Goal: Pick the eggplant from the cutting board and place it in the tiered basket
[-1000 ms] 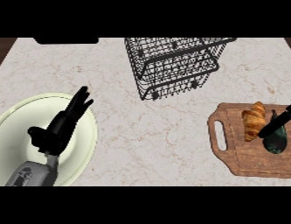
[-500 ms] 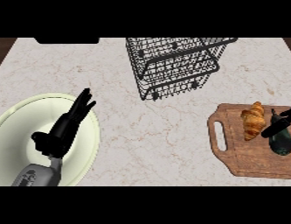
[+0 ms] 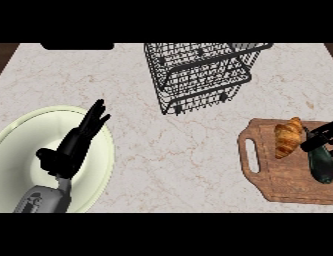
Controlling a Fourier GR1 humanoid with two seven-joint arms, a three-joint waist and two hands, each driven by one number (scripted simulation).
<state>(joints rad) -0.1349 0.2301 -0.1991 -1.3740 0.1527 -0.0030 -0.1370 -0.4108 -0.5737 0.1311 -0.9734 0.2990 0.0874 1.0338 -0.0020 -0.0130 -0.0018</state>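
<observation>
Reading across from the left, with the cutting board as my reference. Far left of the board, my left hand (image 3: 69, 150) rests over a pale green plate (image 3: 10, 150), fingers straight and pointing up the view, holding nothing; I count it out of this job. Between that plate and the board lies bare marble counter (image 3: 176, 165). Up and left of the board stands the black wire tiered basket (image 3: 198, 75), well apart from it, so the carry will run up the view and leftward. On the wooden cutting board (image 3: 261, 170), handle slot at its left end, a croissant (image 3: 288, 139) lies just left of the eggplant (image 3: 321, 161), both on the board's upper right part. The eggplant is dark, and its long axis runs roughly up and down the view, tilted slightly, stem end toward the board's far edge. My right hand (image 3: 330, 133) sits at that upper end, black fingers (image 3: 315, 140) curled at the top of the eggplant. I cannot tell whether they have closed round it or only touch it, since the hand covers that end. The grey forearm lies along the eggplant's right side. I judge the right hand to be the only sensible one for the grasp, being at the eggplant while the left is across the counter. The croissant lies close on the left, so I would watch for nudging it on the lift.
</observation>
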